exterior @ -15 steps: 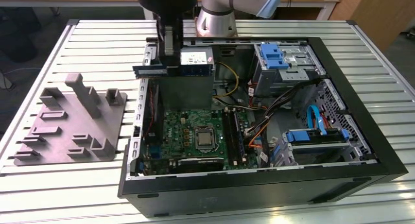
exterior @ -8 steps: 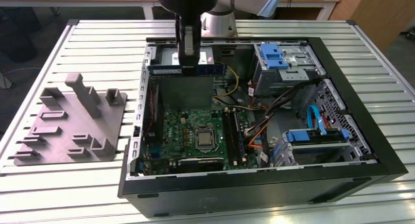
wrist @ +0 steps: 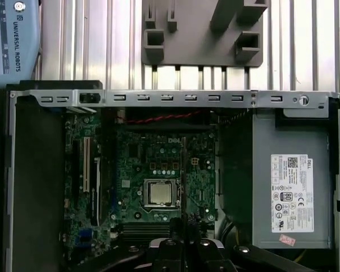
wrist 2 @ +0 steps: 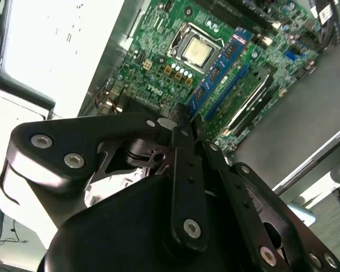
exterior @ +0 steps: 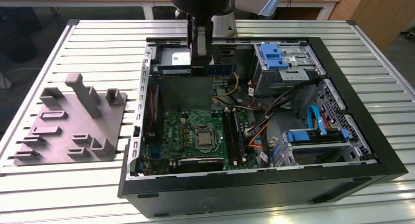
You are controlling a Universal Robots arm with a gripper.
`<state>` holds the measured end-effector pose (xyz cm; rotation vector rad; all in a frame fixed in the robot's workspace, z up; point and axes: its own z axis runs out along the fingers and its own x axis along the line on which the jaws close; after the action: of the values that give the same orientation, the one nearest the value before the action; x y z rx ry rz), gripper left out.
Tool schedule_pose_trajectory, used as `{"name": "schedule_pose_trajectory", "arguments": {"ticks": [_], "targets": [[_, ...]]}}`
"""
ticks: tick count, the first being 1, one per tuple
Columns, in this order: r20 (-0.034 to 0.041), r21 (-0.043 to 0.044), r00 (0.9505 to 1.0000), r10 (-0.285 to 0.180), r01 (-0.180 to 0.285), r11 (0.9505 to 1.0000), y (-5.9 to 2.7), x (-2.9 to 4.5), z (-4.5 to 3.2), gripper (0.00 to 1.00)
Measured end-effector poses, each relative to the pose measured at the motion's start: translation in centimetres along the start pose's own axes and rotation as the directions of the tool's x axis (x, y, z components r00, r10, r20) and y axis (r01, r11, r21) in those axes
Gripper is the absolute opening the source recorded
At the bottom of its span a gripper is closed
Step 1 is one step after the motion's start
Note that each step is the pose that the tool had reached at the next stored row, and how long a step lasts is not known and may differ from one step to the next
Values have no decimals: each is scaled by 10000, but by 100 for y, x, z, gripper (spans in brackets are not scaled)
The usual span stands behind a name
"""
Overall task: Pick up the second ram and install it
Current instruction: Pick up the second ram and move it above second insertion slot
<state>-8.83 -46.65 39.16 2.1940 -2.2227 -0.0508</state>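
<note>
Clamping the thin dark-blue ram (exterior: 220,70) level, the gripper (exterior: 201,63) hangs above the open case (exterior: 259,190) near its twelve-o'clock rim in the exterior view, green motherboard (exterior: 188,131) toward six.

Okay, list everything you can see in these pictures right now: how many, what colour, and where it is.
table: one, silver slatted metal, under everything.
computer case: one, black, open, on the table.
motherboard: one, green, on the case floor.
processor: one, silver, mid-motherboard.
drive brackets: two, blue, inside the case at the exterior view's right.
cables: one bundle, mixed colours, between motherboard and drive brackets.
power supply: one, grey, beside the motherboard.
fixture: one, grey, stepped, on the table at the exterior view's left.
second ram: one, dark blue, held over the open case.
gripper: one, black, shut on the second ram.
</note>
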Motion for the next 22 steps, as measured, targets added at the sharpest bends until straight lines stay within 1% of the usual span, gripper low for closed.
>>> {"name": "schedule_pose_trajectory", "arguments": {"ticks": [6, 22], "targets": [[-1, -15, 10000, 0, 0, 10000, -156, -2, 12, 14], [-1, -41, 10000, 1, -1, 10000, -525, -6, 65, 14]]}}
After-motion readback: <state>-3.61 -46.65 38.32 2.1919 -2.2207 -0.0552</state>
